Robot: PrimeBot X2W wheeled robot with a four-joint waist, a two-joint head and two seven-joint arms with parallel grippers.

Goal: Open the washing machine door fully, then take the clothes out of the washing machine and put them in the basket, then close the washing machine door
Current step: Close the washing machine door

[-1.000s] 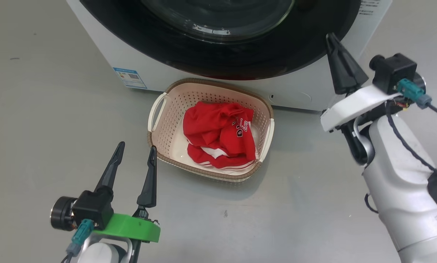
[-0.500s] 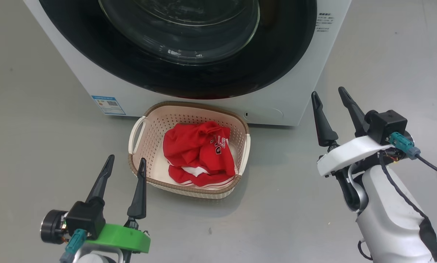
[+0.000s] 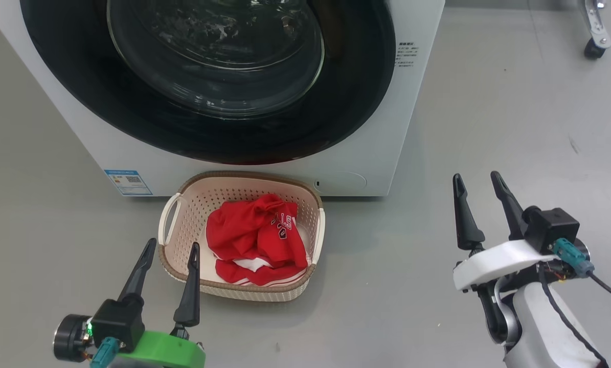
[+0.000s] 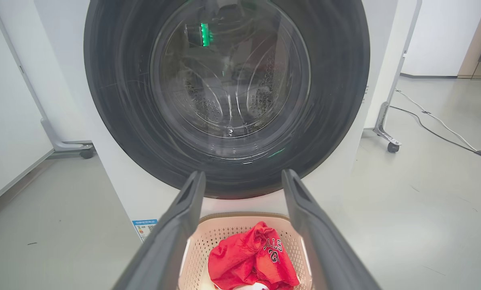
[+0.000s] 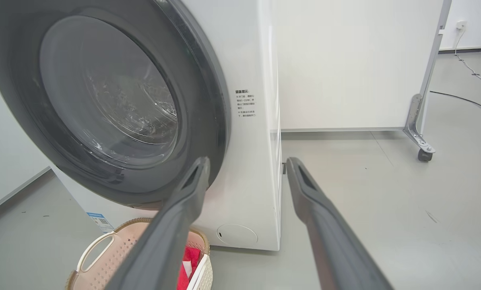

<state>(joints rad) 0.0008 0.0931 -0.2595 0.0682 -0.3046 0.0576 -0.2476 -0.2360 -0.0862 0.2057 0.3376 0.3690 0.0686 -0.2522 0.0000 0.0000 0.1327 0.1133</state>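
Since a second ago the right end effector (image 3: 475,175) has come away from the rim of the large round glossy black washing machine door (image 3: 359,102) and opened wide, holding nothing (the head camera has shifted as well). That door lies shut against the big white front-loading washing machine (image 3: 407,128), ahead and to the left of the right end effector and well apart from it. Just ahead of the left end effector (image 3: 174,242), likewise wide and empty, the small cream perforated plastic basket (image 3: 244,176) with its brown woven-look rim sits on the grey floor (image 3: 489,102), the bright red clothes (image 3: 254,235) heaped inside it.
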